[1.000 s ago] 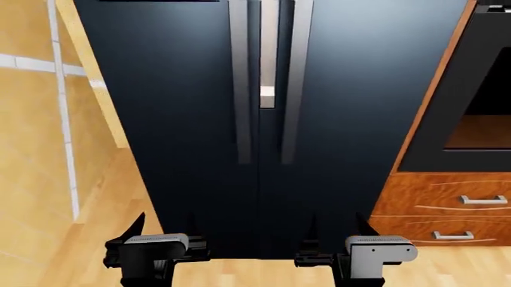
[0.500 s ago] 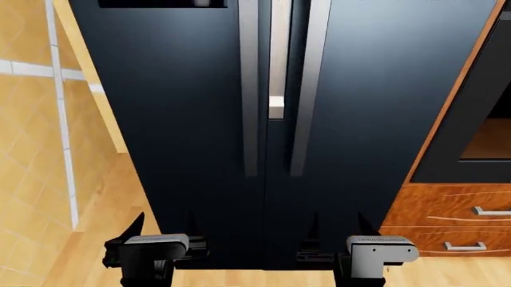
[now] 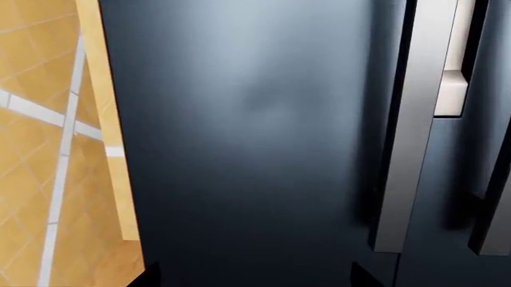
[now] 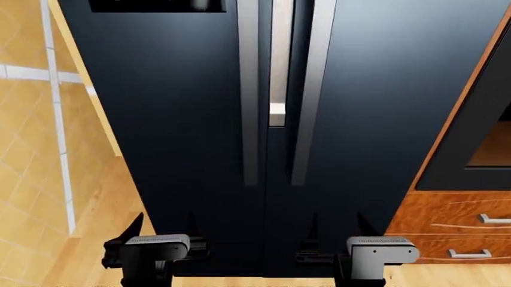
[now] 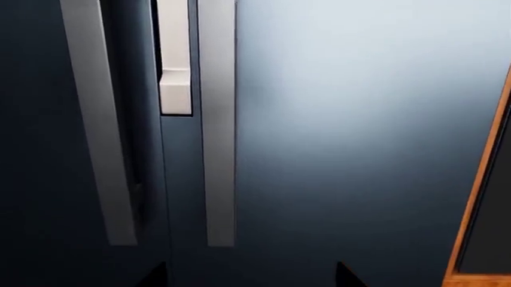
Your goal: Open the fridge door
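Observation:
The fridge (image 4: 176, 119) fills the head view, tall and glossy dark navy, with two doors side by side. Two long silver bar handles run down the middle: the left handle (image 4: 249, 89) and the right handle (image 4: 312, 89). Between them a narrow pale strip (image 4: 277, 60) shows along the upper seam. My left gripper (image 4: 165, 226) is open low in front of the left door, touching nothing. My right gripper (image 4: 338, 226) is open before the right door. The left wrist view shows the left handle (image 3: 411, 119); the right wrist view shows both handles (image 5: 217, 119).
A black built-in oven (image 4: 479, 137) stands to the fridge's right, over wooden drawers (image 4: 447, 215) with silver pulls. A tan tiled wall (image 4: 32, 119) and a wooden side panel (image 4: 80, 66) flank the fridge's left. Wood floor (image 4: 88, 239) lies below.
The fridge has grown larger in the head view and the oven and drawers have slid toward the right edge. Both grippers keep the same open pose.

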You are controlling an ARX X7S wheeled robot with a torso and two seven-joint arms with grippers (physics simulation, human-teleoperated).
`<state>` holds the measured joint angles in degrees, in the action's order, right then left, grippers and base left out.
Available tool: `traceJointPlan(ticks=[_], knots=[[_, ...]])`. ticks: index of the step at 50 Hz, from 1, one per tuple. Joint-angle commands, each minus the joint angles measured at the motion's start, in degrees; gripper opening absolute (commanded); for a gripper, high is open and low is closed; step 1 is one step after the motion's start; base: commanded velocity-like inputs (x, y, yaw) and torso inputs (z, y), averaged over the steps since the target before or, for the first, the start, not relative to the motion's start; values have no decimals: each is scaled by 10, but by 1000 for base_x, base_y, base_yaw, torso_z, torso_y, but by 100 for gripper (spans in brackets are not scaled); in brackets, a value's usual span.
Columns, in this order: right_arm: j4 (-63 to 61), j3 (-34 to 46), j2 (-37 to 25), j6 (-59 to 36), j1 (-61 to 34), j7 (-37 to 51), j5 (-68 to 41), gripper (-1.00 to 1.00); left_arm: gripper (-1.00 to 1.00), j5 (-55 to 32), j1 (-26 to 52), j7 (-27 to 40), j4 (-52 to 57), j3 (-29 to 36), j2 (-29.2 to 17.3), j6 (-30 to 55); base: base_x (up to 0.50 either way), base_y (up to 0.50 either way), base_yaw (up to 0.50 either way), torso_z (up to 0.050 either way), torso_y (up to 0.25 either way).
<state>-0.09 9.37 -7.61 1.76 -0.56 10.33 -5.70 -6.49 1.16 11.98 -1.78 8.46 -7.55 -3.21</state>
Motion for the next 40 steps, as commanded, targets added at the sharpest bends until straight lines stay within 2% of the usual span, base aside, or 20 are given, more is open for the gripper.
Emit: traceJointPlan(ticks=[1, 9, 14, 16, 20, 25, 32, 37, 38, 40], knots=[[-4, 7, -6, 5, 3, 2, -5, 100, 100, -3, -4, 8, 12, 5, -6, 7, 0, 0, 0, 0, 0], [-2, 8, -8, 7, 2, 6, -11, 100, 100, -2, 0, 9, 28, 16, -11, 31, 0, 0, 0, 0, 0], [-2, 8, -9, 11, 3, 8, -14, 100, 100, 1, 23, 22, 164, 42, -6, 146, 0, 0, 0, 0, 0], [-1, 9, -10, 11, 2, 8, -15, 100, 100, 14, 35, 39, 259, 64, 2, 228, 0, 0, 0, 0, 0], [-3, 12, -12, 11, 3, 9, -16, 100, 100, 9, 18, 30, 349, 97, -3, 264, 0, 0, 0, 0, 4], [-4, 13, -13, 12, 3, 11, -18, 100, 100, 6, 50, 33, 426, 130, 7, 346, 0, 0, 0, 0, 0], [-4, 14, -16, 15, 3, 12, -23, 100, 100, 6, 110, 47, 432, 145, 30, 415, 0, 0, 0, 0, 0], [-4, 14, -17, 21, 4, 12, -29, 100, 100, 7, 205, 89, 429, 139, 68, 527, 0, 0, 0, 0, 0], [-4, 14, -17, 21, 4, 12, -29, 100, 100, 3, 206, 93, 429, 140, 66, 527, 0, 0, 0, 0, 0], [-4, 14, -17, 23, 4, 13, -31, 100, 100, -22, 263, 131, 395, 144, 73, 555, 0, 0, 0, 0, 0]])
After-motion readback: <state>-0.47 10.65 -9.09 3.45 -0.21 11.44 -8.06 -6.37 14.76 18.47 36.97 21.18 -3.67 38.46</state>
